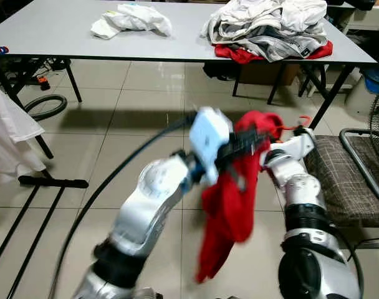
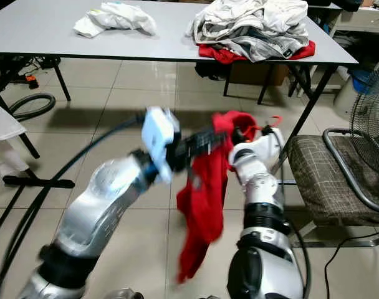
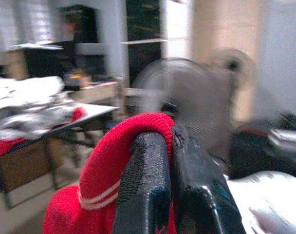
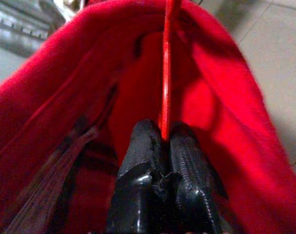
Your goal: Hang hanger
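A red garment (image 1: 230, 205) hangs in the air in front of me, above the tiled floor. My left gripper (image 1: 255, 142) is shut on its collar; in the left wrist view the red ribbed collar (image 3: 138, 141) is pinched between the black fingers (image 3: 148, 180). My right gripper (image 4: 163, 139) is shut on a thin red hanger (image 4: 166, 73) that runs inside the garment. The hanger's hook (image 1: 302, 122) pokes out by the right wrist. The red cloth hides the rest of the hanger.
A grey table (image 1: 58, 28) stands ahead with a white garment (image 1: 134, 18) and a clothes pile (image 1: 270, 28). A checked chair (image 1: 345, 180) and a fan (image 2: 373, 106) are at right. A white shirt (image 1: 9, 131) and black rack bars (image 1: 52, 182) are at left.
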Motion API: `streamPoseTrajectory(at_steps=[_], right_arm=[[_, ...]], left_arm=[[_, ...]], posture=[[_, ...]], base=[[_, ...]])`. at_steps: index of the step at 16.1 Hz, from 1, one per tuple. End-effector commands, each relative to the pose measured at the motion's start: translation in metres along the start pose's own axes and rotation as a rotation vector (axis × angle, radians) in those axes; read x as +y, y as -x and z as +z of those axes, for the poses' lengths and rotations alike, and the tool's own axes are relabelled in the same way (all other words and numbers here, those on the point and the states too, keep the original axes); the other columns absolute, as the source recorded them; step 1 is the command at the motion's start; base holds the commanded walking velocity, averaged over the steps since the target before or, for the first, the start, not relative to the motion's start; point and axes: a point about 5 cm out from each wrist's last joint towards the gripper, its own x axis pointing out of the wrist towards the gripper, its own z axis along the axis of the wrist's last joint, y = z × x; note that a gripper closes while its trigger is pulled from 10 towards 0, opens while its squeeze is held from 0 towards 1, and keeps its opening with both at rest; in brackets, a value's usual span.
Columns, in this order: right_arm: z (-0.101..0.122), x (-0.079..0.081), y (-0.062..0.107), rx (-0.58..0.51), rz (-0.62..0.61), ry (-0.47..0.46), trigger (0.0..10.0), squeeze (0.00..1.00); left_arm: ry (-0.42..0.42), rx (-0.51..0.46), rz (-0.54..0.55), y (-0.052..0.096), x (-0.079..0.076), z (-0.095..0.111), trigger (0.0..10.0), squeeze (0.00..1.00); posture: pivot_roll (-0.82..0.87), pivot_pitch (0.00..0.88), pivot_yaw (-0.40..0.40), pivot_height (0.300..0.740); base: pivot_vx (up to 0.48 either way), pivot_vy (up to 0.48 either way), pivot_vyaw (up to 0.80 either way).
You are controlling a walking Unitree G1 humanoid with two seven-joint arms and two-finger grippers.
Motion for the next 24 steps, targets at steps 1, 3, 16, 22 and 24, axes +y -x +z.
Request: streamPoseTrajectory(at_steps=[1, 3, 16, 22, 24], right_arm=[[-0.005, 0.009, 0.002, 0.023, 0.029, 0.053, 10.0, 0.0], [-0.012, 0.011, 0.005, 0.054, 0.047, 0.015, 10.0, 0.0], [0.029, 0.044, -0.002, 0.036, 0.171, -0.386, 10.0, 0.0], [0.029, 0.05, 0.001, 0.061, 0.227, -0.169, 10.0, 0.0], [0.034, 0.044, 0.001, 0.033, 0.22, 0.118, 10.0, 0.0]], left_arm=[[-0.002, -0.026, 0.075, -0.007, 0.008, 0.01, 10.0, 0.0], [-0.031, -0.015, 0.078, -0.012, 0.011, 0.013, 10.0, 0.0], [-0.364, 0.498, -0.1, 0.015, -0.028, -0.084, 10.0, 0.0], [-0.235, 0.461, -0.082, 0.03, -0.013, -0.076, 10.0, 1.0], [-0.138, 0.361, -0.194, 0.044, -0.021, -0.056, 10.0, 0.0]], posture=[[0.08, 0.033, -0.041, 0.74], [0.08, 0.029, -0.04, 0.74], [0.07, 0.03, -0.055, 0.74], [0.08, 0.025, -0.057, 0.74], [0.1, 0.019, -0.062, 0.74]], base=[[0.0, 0.0, 0.0], [0.0, 0.0, 0.0], [0.0, 0.0, 0.0], [0.0, 0.0, 0.0], [0.0, 0.0, 0.0]])
